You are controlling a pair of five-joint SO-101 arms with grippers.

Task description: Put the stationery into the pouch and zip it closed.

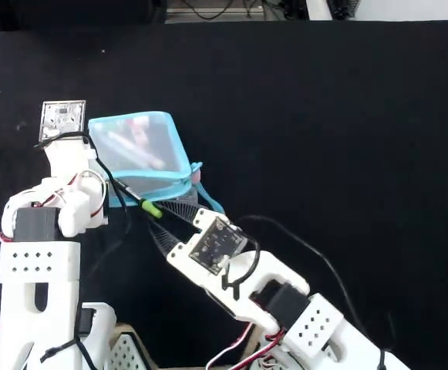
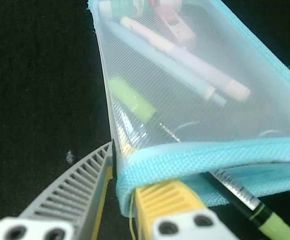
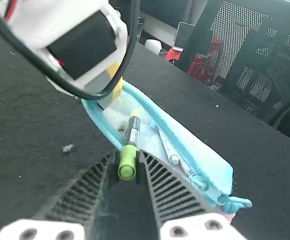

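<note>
Jaws of my right gripper [image 3: 127, 159] are closed on the green-capped pen [image 3: 132, 129], its tip in the mouth of the pouch [image 2: 199, 95] lying on the table [image 1: 324, 116], whose rim my left gripper [image 2: 128, 170] pinches, so I'd slide the pen straight in, keeping that rim lifted

White arms [image 1: 38, 270], black cables [image 3: 133, 25], ribbed fingers [image 2: 80, 185]

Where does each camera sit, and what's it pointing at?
High view: fixed above, looking down on the table; both arms show.
Left wrist view: on the left arm, looking along left fingers clamping the pouch.
Right wrist view: on the right arm, looking along right fingers gripping the pen.
All three share pouch and pen.
</note>
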